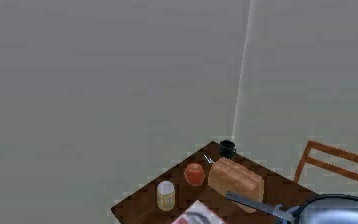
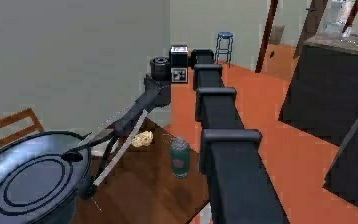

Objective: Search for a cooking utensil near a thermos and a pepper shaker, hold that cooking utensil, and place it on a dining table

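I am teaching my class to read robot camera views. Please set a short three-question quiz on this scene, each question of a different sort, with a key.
1. True or false: in the forward view, a bread loaf lies on the wooden table.
2. Multiple choice: in the arm side view, what stands on the table just left of the arm? A: a greenish cup. B: a laptop. C: a vase of flowers.
3. Fill in: the stool by the far wall is ___ in colour.

Key: 1 true; 2 A; 3 blue.
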